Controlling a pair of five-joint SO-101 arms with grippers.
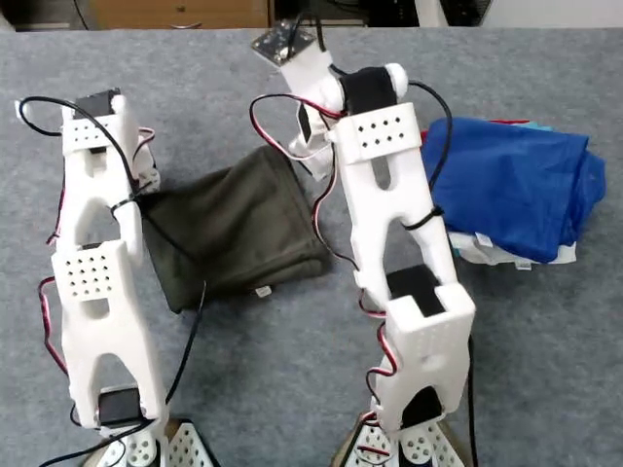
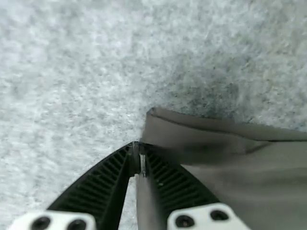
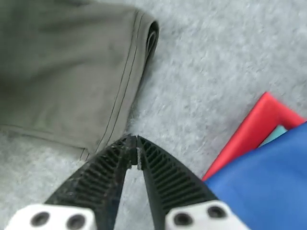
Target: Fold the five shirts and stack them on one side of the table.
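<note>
A dark olive shirt (image 1: 234, 229), folded into a rough square, lies on the grey felt table (image 1: 292, 389) between the two arms. My left gripper (image 2: 139, 154) is shut on nothing at the shirt's left edge, and olive cloth (image 2: 240, 163) lies beside its fingers. In the high view this gripper (image 1: 146, 199) sits at that edge. My right gripper (image 3: 136, 149) is shut with nothing between its fingers, well above the table near the olive shirt's right side. It shows in the high view (image 1: 313, 163) at the shirt's far right corner.
A stack of folded shirts lies at the table's right side, a blue shirt (image 1: 516, 180) on top and white cloth (image 1: 496, 253) below. The right wrist view shows the blue shirt (image 3: 268, 182) over a red one (image 3: 254, 129). Cables hang along both arms.
</note>
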